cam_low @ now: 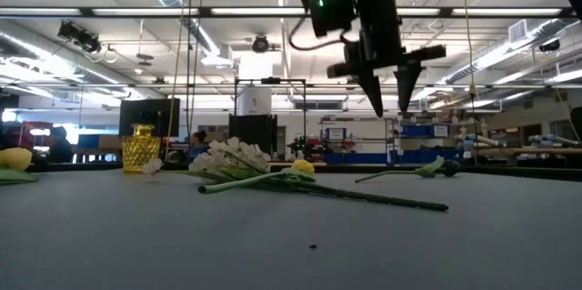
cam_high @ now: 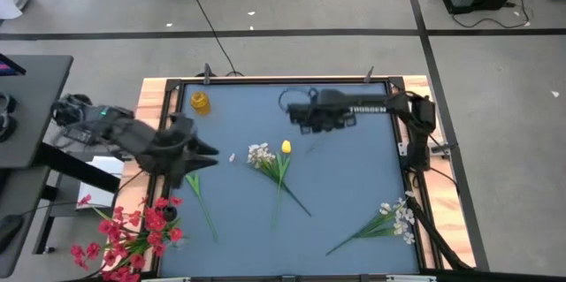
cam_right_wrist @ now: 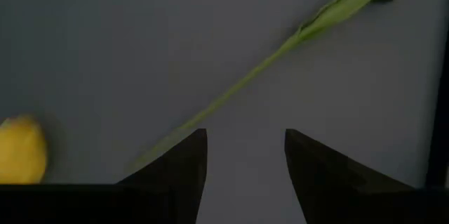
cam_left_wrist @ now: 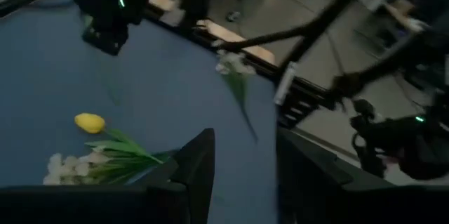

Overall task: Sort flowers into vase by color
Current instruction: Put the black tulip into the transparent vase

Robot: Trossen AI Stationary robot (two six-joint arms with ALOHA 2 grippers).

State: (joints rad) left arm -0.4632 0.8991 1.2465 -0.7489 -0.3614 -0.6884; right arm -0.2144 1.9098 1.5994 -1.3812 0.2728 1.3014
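bare table (cam_high: 354, 185) surrounds the central flowers (cam_high: 270, 158); left end effector (cam_high: 205, 151) and right end effector (cam_high: 311, 126) gape empty.

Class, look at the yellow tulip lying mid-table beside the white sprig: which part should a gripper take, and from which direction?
Probably the thin green stem below the yellow tulip bud, taken from straight above. It lies flat on the table, so open fingers can straddle the stem crosswise; the bud is rounder and crushable. Grip low enough to stay off the white sprig lying against it.
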